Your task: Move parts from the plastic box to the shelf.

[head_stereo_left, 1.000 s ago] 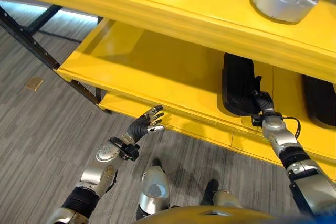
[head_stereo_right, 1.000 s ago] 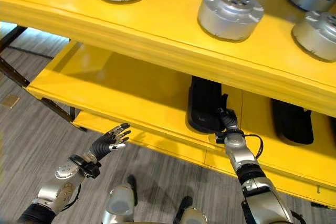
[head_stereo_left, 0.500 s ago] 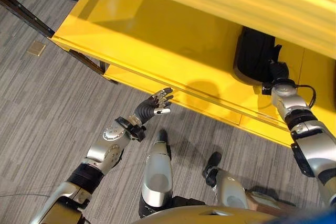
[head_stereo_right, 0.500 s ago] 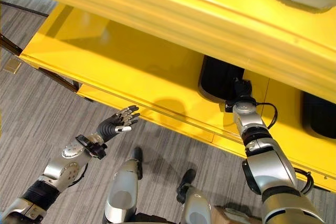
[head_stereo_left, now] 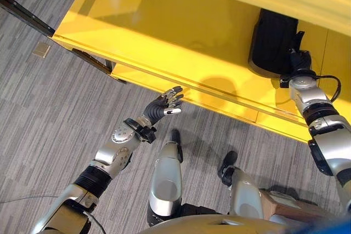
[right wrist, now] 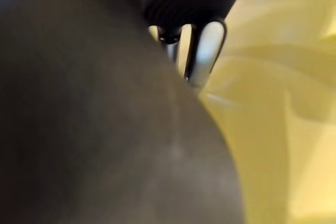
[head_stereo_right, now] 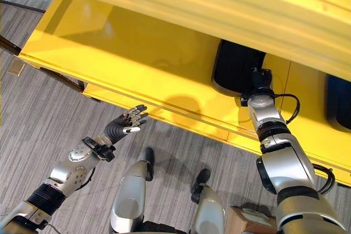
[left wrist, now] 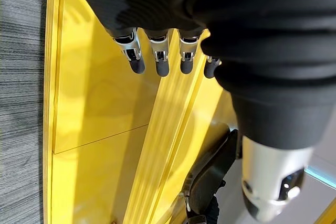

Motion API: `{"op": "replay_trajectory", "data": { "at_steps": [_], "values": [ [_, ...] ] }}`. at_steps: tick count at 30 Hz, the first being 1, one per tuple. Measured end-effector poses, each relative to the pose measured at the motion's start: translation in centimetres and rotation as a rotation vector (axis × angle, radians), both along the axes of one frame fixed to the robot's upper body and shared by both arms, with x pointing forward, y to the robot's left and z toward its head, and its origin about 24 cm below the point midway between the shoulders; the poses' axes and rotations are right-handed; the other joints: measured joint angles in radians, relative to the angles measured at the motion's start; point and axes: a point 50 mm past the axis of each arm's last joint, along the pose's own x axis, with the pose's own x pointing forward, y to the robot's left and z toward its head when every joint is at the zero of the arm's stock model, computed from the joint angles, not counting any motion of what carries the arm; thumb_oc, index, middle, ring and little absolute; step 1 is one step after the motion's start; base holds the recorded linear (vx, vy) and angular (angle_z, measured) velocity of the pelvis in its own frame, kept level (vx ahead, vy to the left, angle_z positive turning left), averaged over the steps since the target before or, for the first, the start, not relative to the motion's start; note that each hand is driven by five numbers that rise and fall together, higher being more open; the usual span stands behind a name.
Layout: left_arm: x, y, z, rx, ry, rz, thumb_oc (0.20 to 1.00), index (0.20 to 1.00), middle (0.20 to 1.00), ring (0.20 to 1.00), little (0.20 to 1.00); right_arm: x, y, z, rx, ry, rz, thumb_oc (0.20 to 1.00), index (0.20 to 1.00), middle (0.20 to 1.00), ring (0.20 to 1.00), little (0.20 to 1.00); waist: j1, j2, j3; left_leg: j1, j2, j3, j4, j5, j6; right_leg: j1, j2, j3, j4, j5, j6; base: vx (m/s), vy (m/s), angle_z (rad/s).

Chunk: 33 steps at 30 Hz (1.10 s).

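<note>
Item: black part (head_stereo_left: 273, 42), lying on the yellow shelf (head_stereo_left: 164, 31), right hand (head_stereo_left: 299, 60) at its near end, grip not discernible; left hand (head_stereo_left: 164, 104) idle, fingers spread; advice: free the hand slowly, part left flat.

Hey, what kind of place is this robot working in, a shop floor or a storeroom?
Probably a storeroom or workshop. A long yellow shelf unit stands on a dark metal frame over grey striped carpet flooring. A black oblong moulded part lies on the shelf, with the right robot hand at it.
</note>
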Motion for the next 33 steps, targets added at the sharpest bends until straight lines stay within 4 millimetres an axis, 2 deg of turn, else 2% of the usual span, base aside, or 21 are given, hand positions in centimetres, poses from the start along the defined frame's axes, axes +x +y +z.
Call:
{"op": "replay_trajectory", "data": {
  "at_steps": [7,14,21,26,33],
  "values": [
    [0.1,0.2,-0.3,0.002,0.009,0.015,1.0,1.0,1.0,1.0,1.0,0.2,-0.2,1.2,-0.07,-0.013,-0.011,0.2,0.2,0.2,0.2,0.2,-0.029,0.011,0.009,-0.013,-0.001,0.006,0.001,0.002,0.003,-0.023,-0.004,0.008,0.004,0.002,0.003,-0.02,-0.002,-0.02],
    [0.2,0.2,-0.2,0.003,0.007,0.019,1.0,1.0,1.0,1.0,1.0,-0.1,-1.4,1.8,-0.129,-0.002,-0.04,0.2,0.2,0.2,0.2,0.2,-0.031,0.024,0.016,-0.013,0.0,0.009,0.001,0.003,0.005,-0.03,-0.008,0.01,0.019,0.0,0.0,0.02,-0.011,0.0],
    [0.2,0.3,-0.3,0.006,0.015,0.029,1.0,1.0,1.0,1.0,1.0,0.0,-1.2,2.3,-0.169,-0.001,-0.033,0.2,0.2,0.2,0.2,0.2,-0.038,0.03,0.019,-0.013,-0.003,0.014,0.0,0.004,0.006,-0.037,-0.01,0.017,0.02,0.0,0.0,0.01,-0.005,-0.01],
    [0.1,0.3,-0.4,0.008,0.022,0.036,1.0,1.0,1.0,1.0,1.0,0.1,-1.8,3.6,-0.21,-0.005,-0.043,0.2,0.2,0.2,0.2,0.2,-0.038,0.048,0.028,-0.013,-0.005,0.018,0.0,0.004,0.006,-0.044,-0.011,0.021,0.03,0.0,0.0,0.0,0.004,-0.01],
    [0.2,0.3,-0.3,0.005,0.023,0.035,1.0,1.0,1.0,1.0,1.0,0.1,-1.7,4.0,-0.222,-0.021,-0.054,0.2,0.2,0.2,0.2,0.2,-0.039,0.057,0.032,-0.013,-0.007,0.022,0.001,0.005,0.007,-0.055,-0.015,0.022,0.04,-0.002,-0.004,0.01,0.006,-0.01]
  ]
}}
